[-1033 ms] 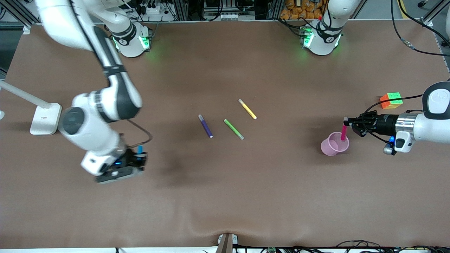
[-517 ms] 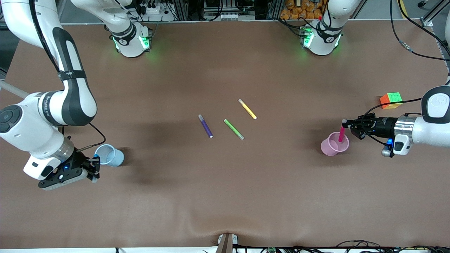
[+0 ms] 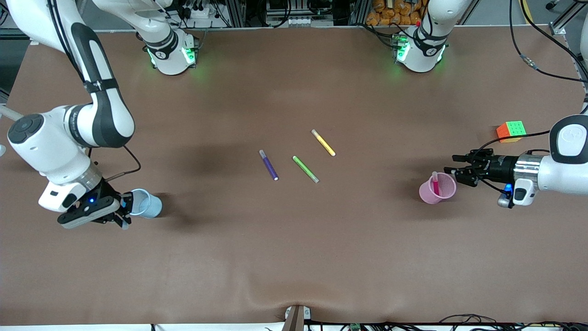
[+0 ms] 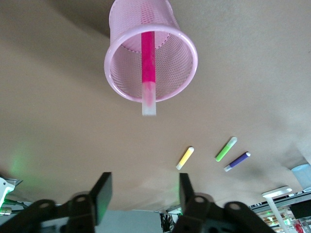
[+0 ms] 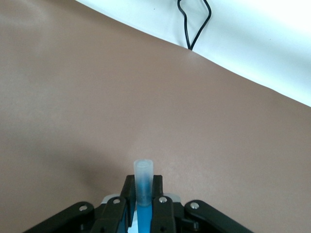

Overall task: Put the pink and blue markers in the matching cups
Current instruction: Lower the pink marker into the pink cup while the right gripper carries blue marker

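Note:
The pink marker [image 3: 435, 184] stands inside the pale pink mesh cup [image 3: 429, 195], pale cap up; both also show in the left wrist view, the marker [image 4: 147, 53] leaning on the cup's rim [image 4: 189, 63]. My left gripper [image 3: 452, 171] is open and empty beside that cup, toward the left arm's end of the table; it also shows in its wrist view [image 4: 144, 187]. My right gripper [image 3: 124, 210] is shut on the blue marker [image 5: 144, 177], close beside the light blue cup [image 3: 149, 205], toward the right arm's end.
A purple pen [image 3: 268, 164], a green pen [image 3: 305, 168] and a yellow pen [image 3: 323, 142] lie at the table's middle. A colour cube [image 3: 511, 131] sits near the left arm's end, farther from the front camera than the pink cup.
My left gripper opened and the pink marker dropped down into the pink cup. My right arm swung toward its end of the table, uncovering the blue cup, still holding the blue marker.

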Controlling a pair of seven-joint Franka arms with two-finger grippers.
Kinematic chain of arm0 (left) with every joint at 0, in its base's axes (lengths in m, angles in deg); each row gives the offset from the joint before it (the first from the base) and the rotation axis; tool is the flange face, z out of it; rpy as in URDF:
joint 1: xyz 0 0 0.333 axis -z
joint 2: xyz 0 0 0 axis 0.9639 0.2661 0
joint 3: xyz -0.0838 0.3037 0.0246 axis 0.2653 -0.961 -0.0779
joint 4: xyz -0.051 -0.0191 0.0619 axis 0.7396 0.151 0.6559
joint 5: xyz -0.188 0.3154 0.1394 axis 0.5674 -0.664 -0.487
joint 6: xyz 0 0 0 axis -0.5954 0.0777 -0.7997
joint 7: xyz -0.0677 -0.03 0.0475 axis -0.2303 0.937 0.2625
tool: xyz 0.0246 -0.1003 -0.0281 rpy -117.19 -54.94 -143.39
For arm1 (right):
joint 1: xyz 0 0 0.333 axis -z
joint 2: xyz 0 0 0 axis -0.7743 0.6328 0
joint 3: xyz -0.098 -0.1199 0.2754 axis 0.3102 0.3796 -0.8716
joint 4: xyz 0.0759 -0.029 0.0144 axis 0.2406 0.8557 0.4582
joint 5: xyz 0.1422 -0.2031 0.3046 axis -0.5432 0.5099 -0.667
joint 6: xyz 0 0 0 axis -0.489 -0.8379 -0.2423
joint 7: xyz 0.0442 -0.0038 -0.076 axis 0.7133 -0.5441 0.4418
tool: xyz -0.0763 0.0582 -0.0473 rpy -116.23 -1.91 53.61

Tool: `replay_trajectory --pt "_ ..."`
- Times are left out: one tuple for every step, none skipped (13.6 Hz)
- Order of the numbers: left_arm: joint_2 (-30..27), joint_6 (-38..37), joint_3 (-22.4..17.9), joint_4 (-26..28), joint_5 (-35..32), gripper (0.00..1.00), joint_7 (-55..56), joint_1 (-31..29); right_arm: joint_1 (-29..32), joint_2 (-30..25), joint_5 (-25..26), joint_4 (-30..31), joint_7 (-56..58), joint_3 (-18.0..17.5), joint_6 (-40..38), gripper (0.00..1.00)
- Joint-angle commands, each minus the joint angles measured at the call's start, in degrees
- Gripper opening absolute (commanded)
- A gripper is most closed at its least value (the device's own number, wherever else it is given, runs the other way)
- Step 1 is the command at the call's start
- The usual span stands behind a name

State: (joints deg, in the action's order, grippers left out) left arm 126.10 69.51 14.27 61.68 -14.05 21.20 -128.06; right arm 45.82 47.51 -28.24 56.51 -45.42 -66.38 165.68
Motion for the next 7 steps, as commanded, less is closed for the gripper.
replay_trajectory --pt "-0.4 -2.6 0.1 -2.7 0.7 1.0 1.7 1.0 0.9 -3.8 -1.5 5.2 2.1 -1.1 1.8 0.0" --pt "-0.4 -4.2 0.1 -3.9 0.5 1.0 1.9 1.3 0.9 -3.8 -1.8 6.0 3.1 -1.2 3.2 0.0" --pt "-0.6 -5.6 0.1 -4.9 0.3 1.0 1.9 1.4 1.0 -3.7 -2.2 6.8 4.9 -1.3 5.4 0.0" --pt "-0.8 -6.7 0.2 -5.5 0.2 1.0 1.9 1.4 1.0 -3.5 -3.1 7.5 6.5 -1.3 7.4 0.0" --pt "-1.4 -7.3 0.3 -5.7 0.3 1.0 1.9 1.4 1.0 -3.4 -3.7 8.1 7.9 -1.3 8.9 0.0" --pt "-2.2 -7.7 0.4 -5.7 0.2 1.0 1.8 1.3 0.9 -3.2 -3.8 8.7 8.4 -1.3 10.4 0.0" --pt "-3.4 -8.0 0.6 -5.7 0.2 1.0 1.7 1.3 0.8 -3.0 -3.9 9.1 8.5 -1.4 11.7 0.0"
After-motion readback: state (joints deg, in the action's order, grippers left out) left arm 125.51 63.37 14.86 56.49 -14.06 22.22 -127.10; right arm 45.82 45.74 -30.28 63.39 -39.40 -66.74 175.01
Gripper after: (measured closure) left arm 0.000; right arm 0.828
